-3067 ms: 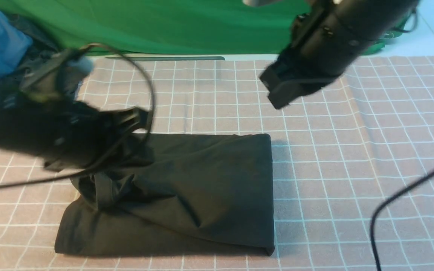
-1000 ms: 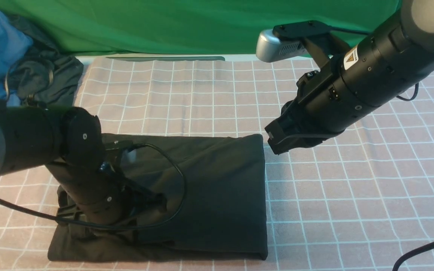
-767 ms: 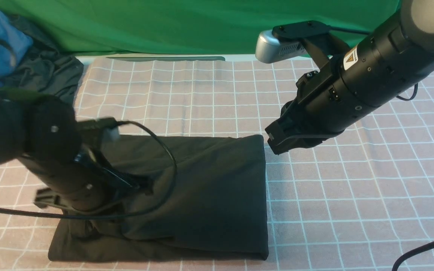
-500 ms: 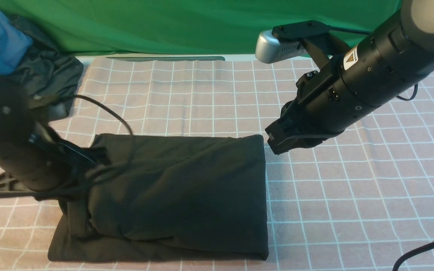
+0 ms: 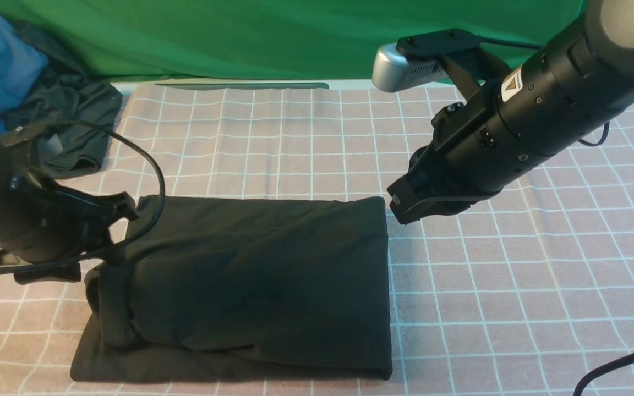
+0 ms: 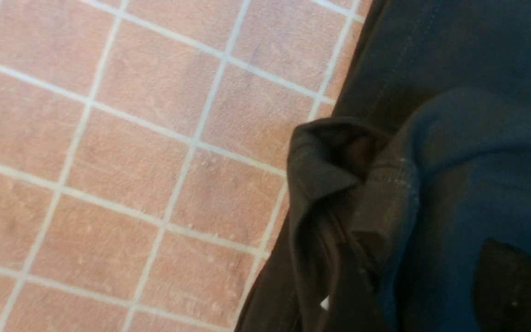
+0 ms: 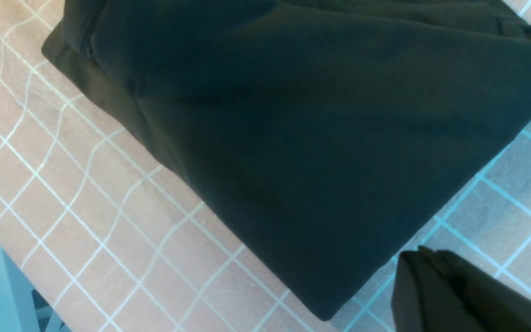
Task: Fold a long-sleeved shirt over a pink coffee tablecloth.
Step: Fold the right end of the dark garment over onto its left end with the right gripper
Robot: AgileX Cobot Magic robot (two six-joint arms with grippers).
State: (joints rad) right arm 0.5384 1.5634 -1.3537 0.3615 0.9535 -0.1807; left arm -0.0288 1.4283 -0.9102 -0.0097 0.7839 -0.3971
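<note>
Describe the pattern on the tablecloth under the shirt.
The tablecloth is dusty pink with a thin white grid of squares; the front view shows it best.

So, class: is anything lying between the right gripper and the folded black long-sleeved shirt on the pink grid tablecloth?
Nothing visible. The right gripper hovers just off the black long-sleeved shirt's far right corner, with only bare pink grid tablecloth beside them.

The light is soft and even. The black shirt (image 5: 251, 286) looks very dark, with a thin shadow at its 3 o'clock side. Wrist pictures look a bit blurry.
</note>
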